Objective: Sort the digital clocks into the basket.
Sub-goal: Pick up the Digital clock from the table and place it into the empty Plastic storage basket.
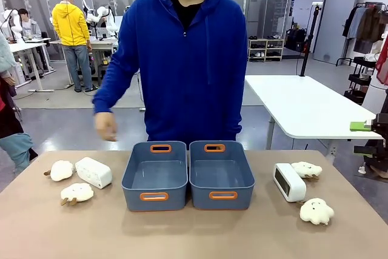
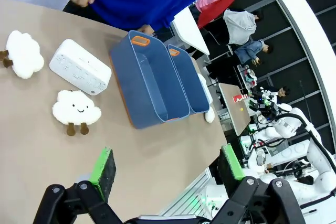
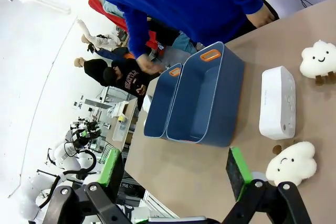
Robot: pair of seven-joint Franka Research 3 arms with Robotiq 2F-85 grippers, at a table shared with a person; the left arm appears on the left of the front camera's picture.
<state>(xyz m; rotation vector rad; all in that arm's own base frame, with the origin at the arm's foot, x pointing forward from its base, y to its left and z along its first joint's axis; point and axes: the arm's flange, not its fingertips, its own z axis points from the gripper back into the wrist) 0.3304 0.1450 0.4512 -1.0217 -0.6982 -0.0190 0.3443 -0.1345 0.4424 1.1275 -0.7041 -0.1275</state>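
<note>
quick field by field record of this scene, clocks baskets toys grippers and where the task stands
left clock: lying on the table, left plush toys beside it
right clock: standing on the table, right plush toys near it
left basket: centre, empty
right basket: against the left basket, empty
left gripper: open, holding nothing
right gripper: open, holding nothing
person's hand: in the air at the far left edge
progress: no clock in a basket yet
</note>
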